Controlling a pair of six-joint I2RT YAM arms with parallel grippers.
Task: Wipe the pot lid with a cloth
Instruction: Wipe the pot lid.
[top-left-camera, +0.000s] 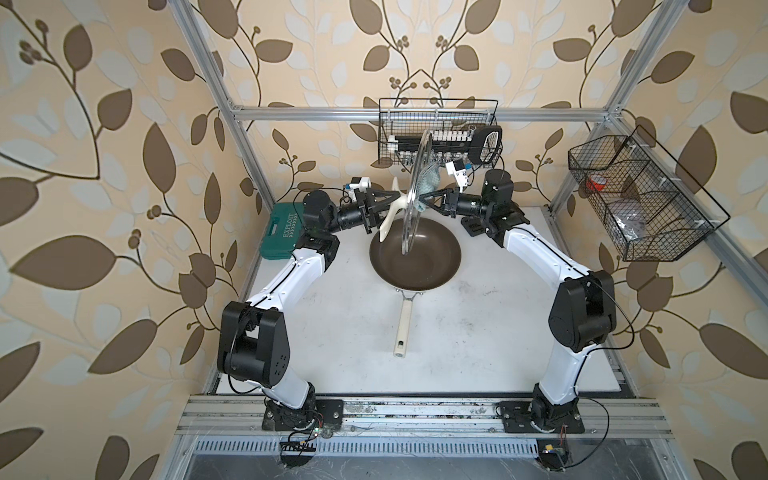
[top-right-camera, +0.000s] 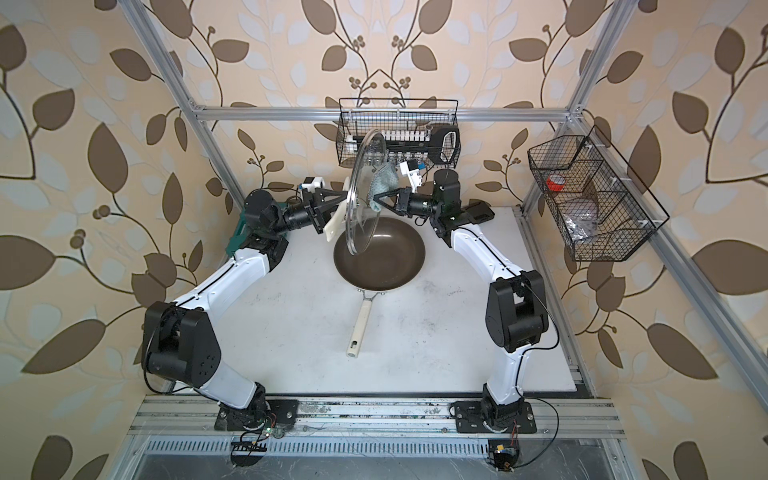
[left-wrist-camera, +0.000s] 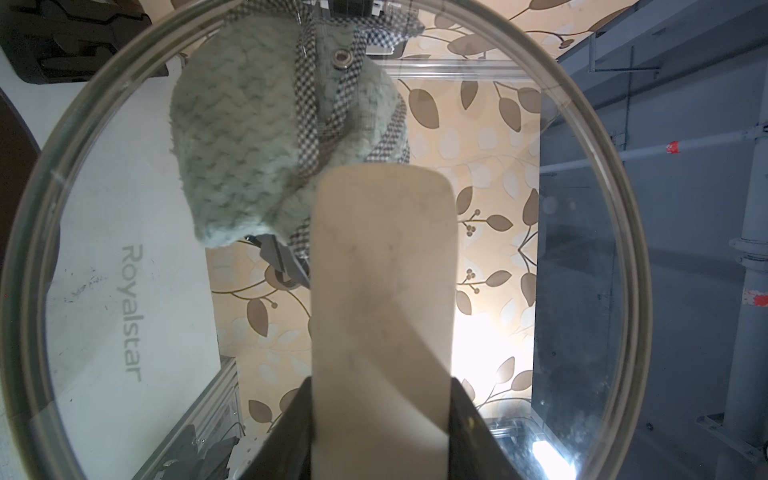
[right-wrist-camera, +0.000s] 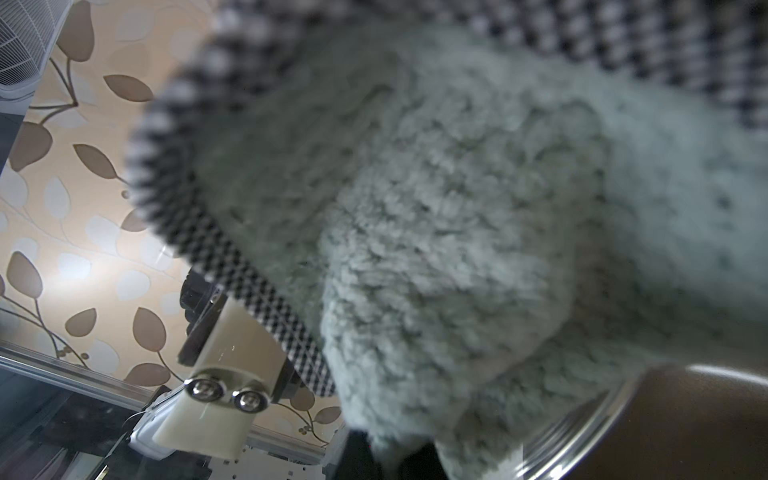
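Note:
The pot lid (top-left-camera: 417, 174) (top-right-camera: 360, 216) is a clear glass disc with a metal rim, held on edge above the pan. My left gripper (top-left-camera: 395, 198) (top-right-camera: 343, 195) (left-wrist-camera: 380, 415) is shut on the lid's cream bar handle (top-left-camera: 391, 216) (left-wrist-camera: 382, 270). The grey-green cloth (top-left-camera: 431, 179) (top-right-camera: 385, 178) (left-wrist-camera: 241, 145) (right-wrist-camera: 436, 228), edged with checked trim, is bunched against the lid's other face. My right gripper (top-left-camera: 424, 200) (top-right-camera: 376, 198) (right-wrist-camera: 390, 457) is shut on the cloth. In the right wrist view the cloth hides most of the lid; only its rim (right-wrist-camera: 582, 424) and part of its handle show.
A dark brown frying pan (top-left-camera: 432, 266) with a long cream handle (top-left-camera: 403, 324) lies directly under the lid. A green tool case (top-left-camera: 282, 232) sits at the table's far left. A wire basket (top-left-camera: 436, 137) hangs on the back rail, another wire basket (top-left-camera: 636, 195) on the right frame.

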